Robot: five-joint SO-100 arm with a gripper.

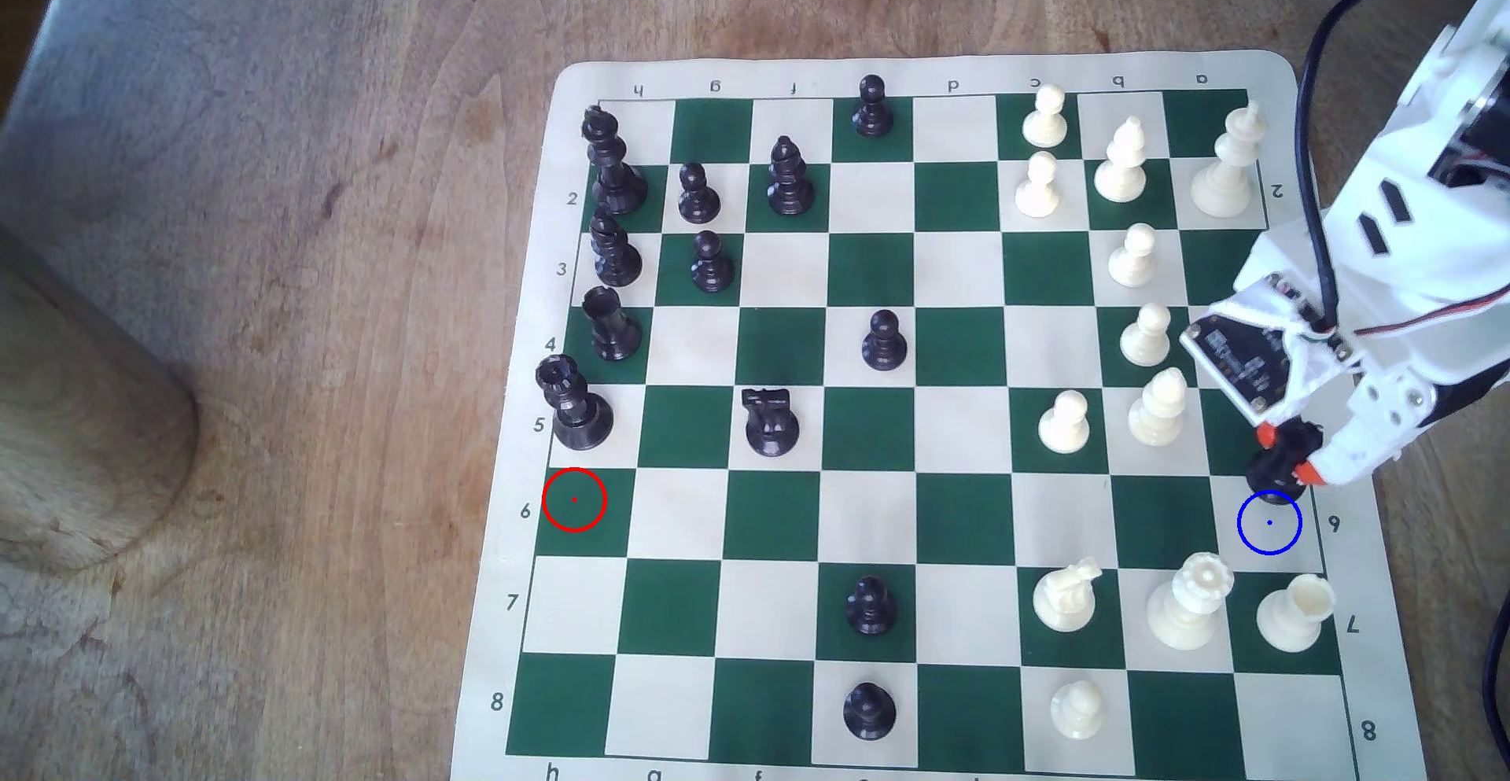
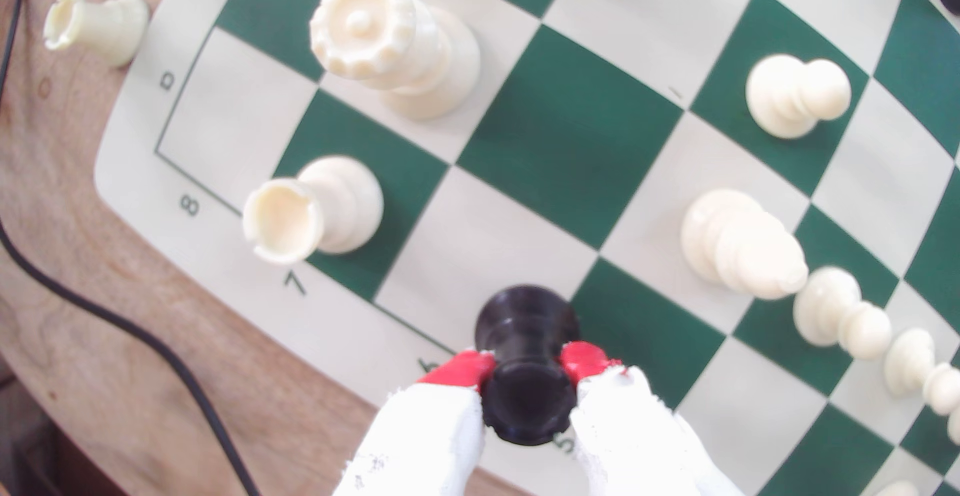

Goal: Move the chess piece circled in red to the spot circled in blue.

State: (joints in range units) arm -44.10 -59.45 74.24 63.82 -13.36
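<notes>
The chess piece (image 1: 1276, 464) is a short black piece with a broad blunt top. My gripper (image 1: 1287, 456) is shut on it, one red-tipped finger on each side. In the wrist view the red fingertips (image 2: 462, 369) clamp the chess piece (image 2: 525, 319) just under its top, with its round base over the board's edge squares. The spot (image 1: 1269, 522), a blue ring with a centre dot on a cream square, lies just below the piece in the exterior view. I cannot tell whether the base touches the board. A red ring (image 1: 574, 499) marks a bare green square at the exterior view's left.
A white rook (image 1: 1295, 611), queen (image 1: 1189, 600) and knight (image 1: 1066, 595) stand one row below the spot in the exterior view. A white bishop (image 1: 1156, 407) and pawns stand just beyond the gripper. A black cable (image 2: 130, 330) runs over the table beside the board.
</notes>
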